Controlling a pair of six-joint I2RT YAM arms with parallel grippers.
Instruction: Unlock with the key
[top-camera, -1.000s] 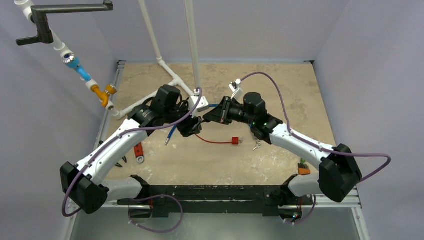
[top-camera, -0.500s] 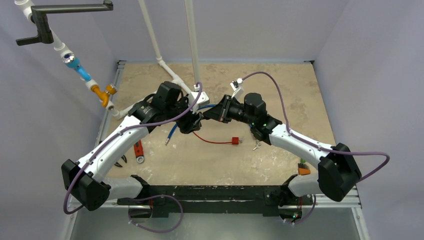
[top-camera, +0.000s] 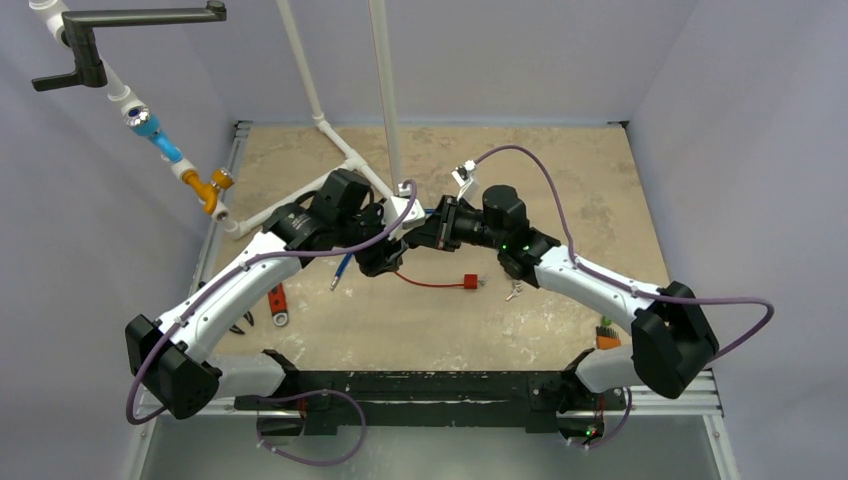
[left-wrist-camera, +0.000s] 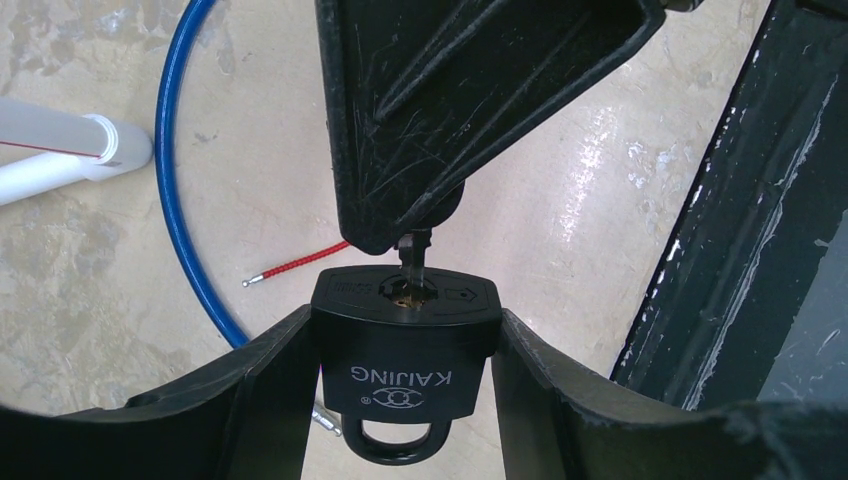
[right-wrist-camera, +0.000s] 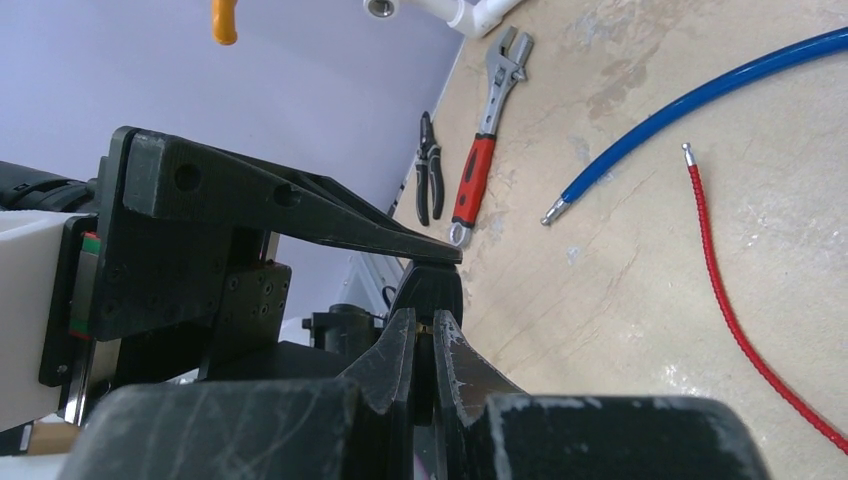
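The left gripper (left-wrist-camera: 404, 392) is clamping the black metal padlock (left-wrist-camera: 405, 345), seemingly rigid and heavy, by its flanks above mid-table, while the right gripper (right-wrist-camera: 421, 338), clenched at twelve o'clock, is pinching the small, likely slippery metal key (left-wrist-camera: 413, 252) in its keyway.

Both the left arm (top-camera: 225, 290) and the right arm (top-camera: 590, 285) had white link shells between bulky black joint housings. A purple cable (top-camera: 522, 148) looped loosely along each. Tiny green lights glowed near the right wrist. The black fingers (right-wrist-camera: 465, 375) bore fine scratches.
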